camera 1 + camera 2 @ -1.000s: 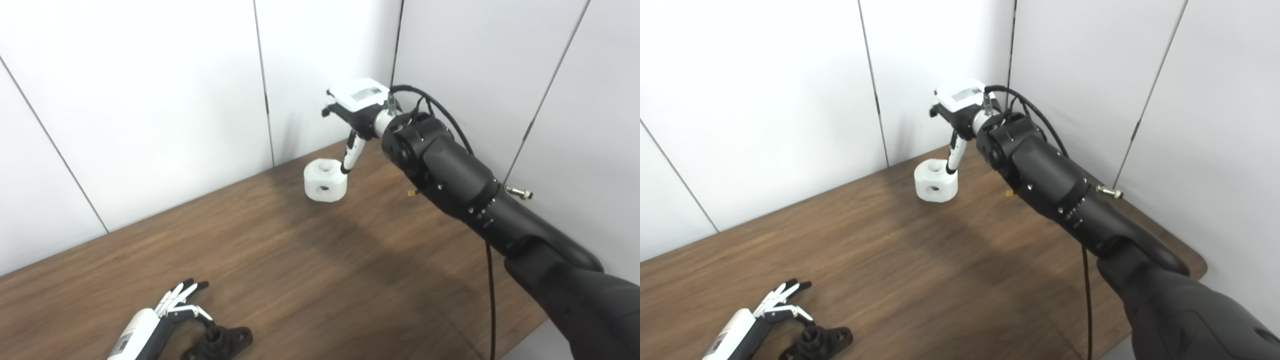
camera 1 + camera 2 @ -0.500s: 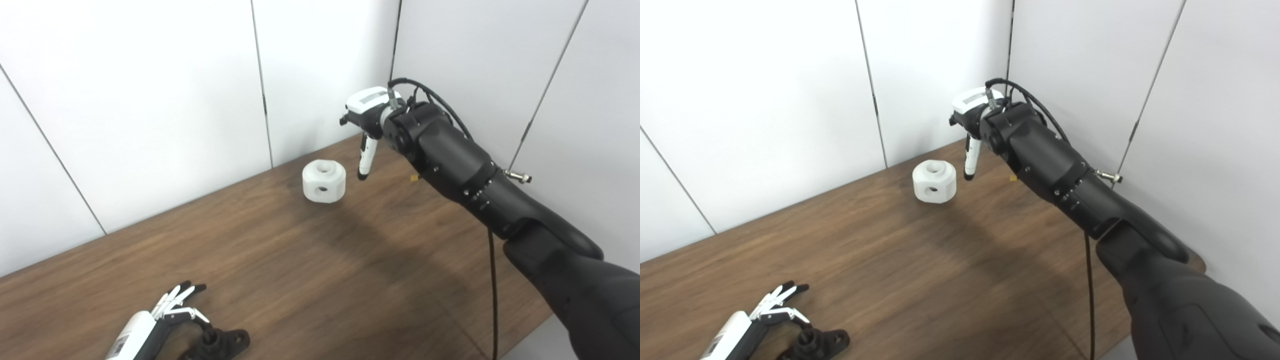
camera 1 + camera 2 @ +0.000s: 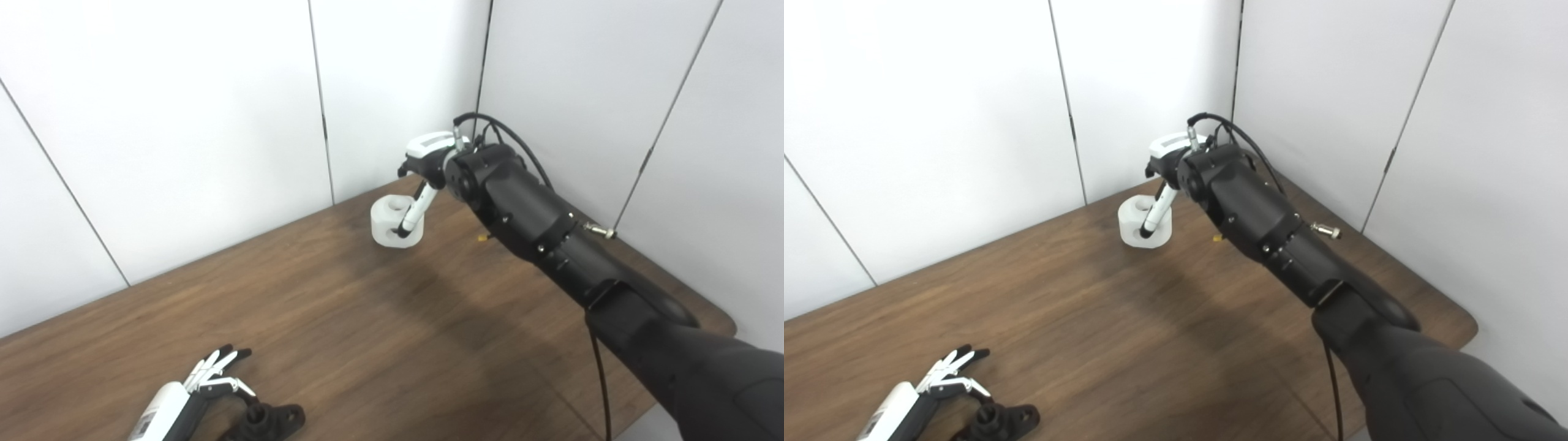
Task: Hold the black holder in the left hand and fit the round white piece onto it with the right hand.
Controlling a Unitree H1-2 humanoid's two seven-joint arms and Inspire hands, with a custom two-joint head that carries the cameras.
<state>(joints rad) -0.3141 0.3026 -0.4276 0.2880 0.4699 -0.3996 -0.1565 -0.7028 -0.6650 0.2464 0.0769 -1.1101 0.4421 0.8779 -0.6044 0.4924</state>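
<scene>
We could read no text — the small label on the back of the left hand (image 3: 160,413) and the one on the right hand (image 3: 429,150) were too blurred.

right hand (image 3: 429,162) grip hidden, black holder (image 3: 266,421) edge-cropped – partly

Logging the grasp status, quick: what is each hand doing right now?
Left hand: open, fingers apart, thumb against the black holder.
Right hand: one finger lies against the round white piece; whether it grips it cannot be told.
</scene>
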